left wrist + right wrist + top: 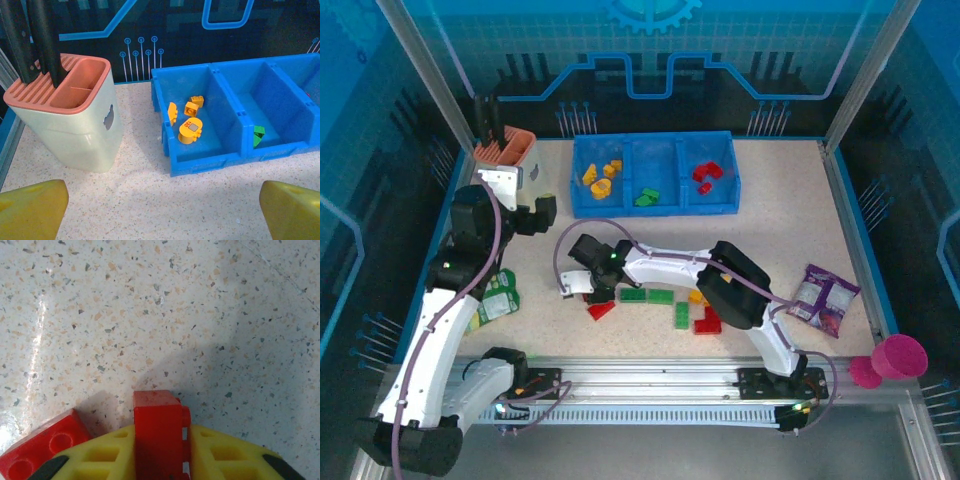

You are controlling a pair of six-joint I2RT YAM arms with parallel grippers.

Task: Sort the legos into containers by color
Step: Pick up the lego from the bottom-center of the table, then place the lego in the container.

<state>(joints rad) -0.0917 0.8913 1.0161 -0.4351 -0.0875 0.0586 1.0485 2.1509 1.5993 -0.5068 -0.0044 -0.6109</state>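
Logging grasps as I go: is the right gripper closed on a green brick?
No, the brick clamped between the fingers of the right gripper is plainly red in the right wrist view.

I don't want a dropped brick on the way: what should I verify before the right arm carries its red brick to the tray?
1. Right gripper shut on red brick: ok.
2. Second red brick free of the fingers: cannot tell.
3. Tray's right compartment holds reds, has room: ok.
4. Left gripper open, left of the tray, off the route: ok.
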